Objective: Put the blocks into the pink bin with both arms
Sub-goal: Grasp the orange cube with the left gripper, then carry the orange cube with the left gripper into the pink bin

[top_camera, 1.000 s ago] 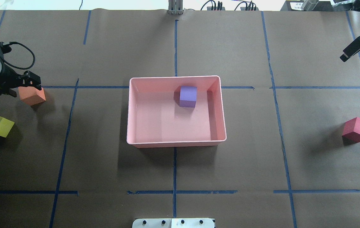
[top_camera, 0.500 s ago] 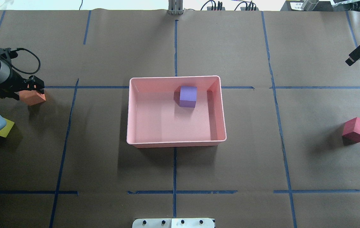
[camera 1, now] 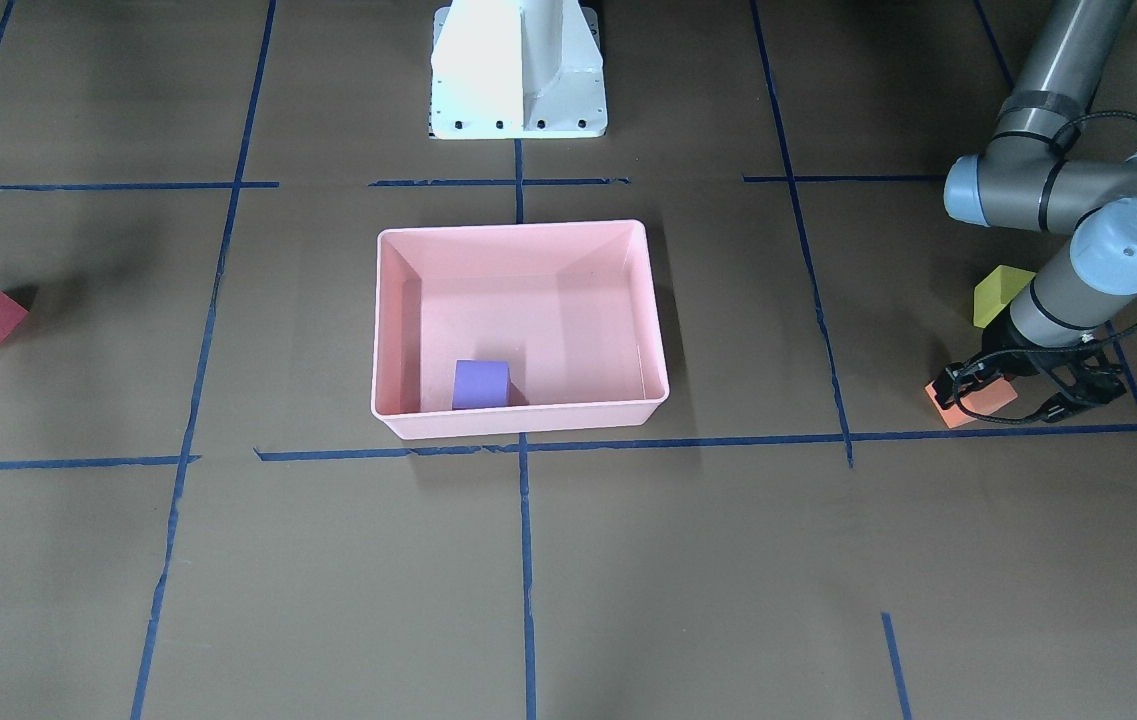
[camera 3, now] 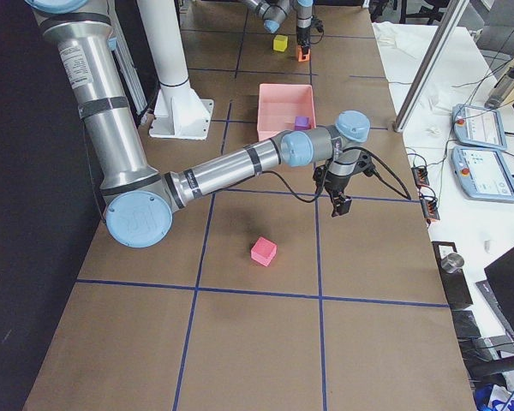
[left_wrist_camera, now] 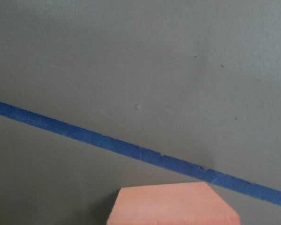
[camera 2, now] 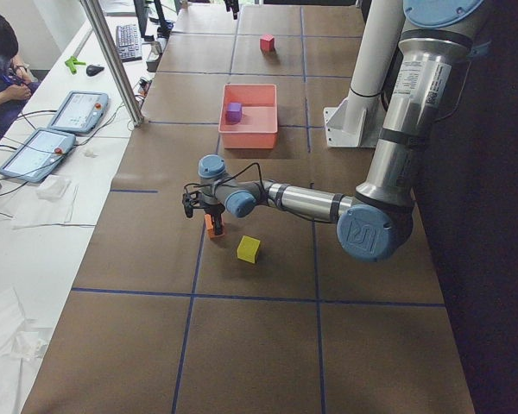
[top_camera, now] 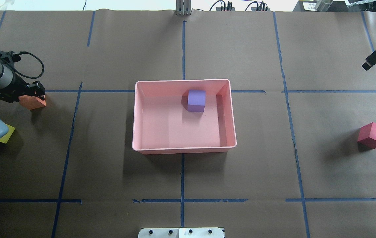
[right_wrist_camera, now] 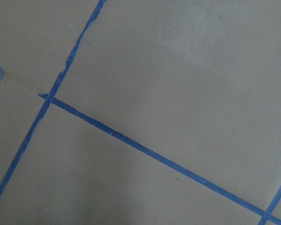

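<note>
The pink bin (top_camera: 183, 148) sits mid-table with the purple block (top_camera: 196, 100) inside, near its far right corner. My left gripper (top_camera: 25, 96) is open and low, with its fingers on either side of the orange block (top_camera: 34, 102), which also fills the bottom of the left wrist view (left_wrist_camera: 173, 206). The yellow-green block (top_camera: 5, 136) lies just in front of it, partly under my left arm. The red block (top_camera: 373, 135) lies alone at the right. My right gripper (top_camera: 367, 64) hangs empty at the far right edge, well beyond the red block; it looks open.
Blue tape lines cross the brown paper table cover. The white pedestal base (camera 1: 518, 70) stands at the robot's side of the table. Tablets and an operator (camera 2: 4, 60) are beyond the far edge. The right wrist view shows only paper and tape.
My left gripper has come down over the orange block. My right gripper has drifted right, toward the table's edge. The blocks have not moved.
</note>
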`<state>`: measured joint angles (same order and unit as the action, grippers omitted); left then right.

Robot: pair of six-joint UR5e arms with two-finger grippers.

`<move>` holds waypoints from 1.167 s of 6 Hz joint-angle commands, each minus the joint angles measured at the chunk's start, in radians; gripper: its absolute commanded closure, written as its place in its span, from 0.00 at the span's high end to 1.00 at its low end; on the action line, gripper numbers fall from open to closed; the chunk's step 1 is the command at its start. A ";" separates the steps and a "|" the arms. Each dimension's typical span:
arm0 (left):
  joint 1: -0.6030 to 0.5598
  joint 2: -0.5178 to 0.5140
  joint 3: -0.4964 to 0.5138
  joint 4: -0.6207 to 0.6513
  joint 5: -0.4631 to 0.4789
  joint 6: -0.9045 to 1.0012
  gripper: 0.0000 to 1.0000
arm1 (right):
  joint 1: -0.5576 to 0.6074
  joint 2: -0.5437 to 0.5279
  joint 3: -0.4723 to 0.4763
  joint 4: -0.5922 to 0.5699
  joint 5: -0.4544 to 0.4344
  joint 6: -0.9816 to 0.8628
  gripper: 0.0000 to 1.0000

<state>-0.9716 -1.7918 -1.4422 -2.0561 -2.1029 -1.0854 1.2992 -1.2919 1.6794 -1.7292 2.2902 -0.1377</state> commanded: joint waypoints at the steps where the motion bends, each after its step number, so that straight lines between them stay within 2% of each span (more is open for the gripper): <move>1: -0.016 -0.001 -0.150 0.007 0.004 -0.001 0.40 | 0.000 -0.057 0.040 0.000 0.000 0.000 1.00; 3: -0.019 -0.091 -0.291 0.030 0.018 -0.011 0.43 | 0.000 -0.186 0.153 0.007 0.000 0.004 1.00; 5: 0.046 -0.272 -0.436 0.365 0.020 -0.019 0.43 | 0.000 -0.285 0.224 0.040 -0.002 0.007 1.00; 6: 0.151 -0.325 -0.452 0.433 0.102 -0.147 0.43 | 0.000 -0.350 0.217 0.154 0.021 0.012 1.00; 7: 0.291 -0.393 -0.430 0.442 0.216 -0.224 0.43 | 0.000 -0.381 0.215 0.204 0.025 0.013 1.00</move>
<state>-0.8024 -2.1192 -1.8779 -1.6494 -1.9830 -1.2279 1.2993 -1.6330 1.8949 -1.5881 2.3073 -0.1265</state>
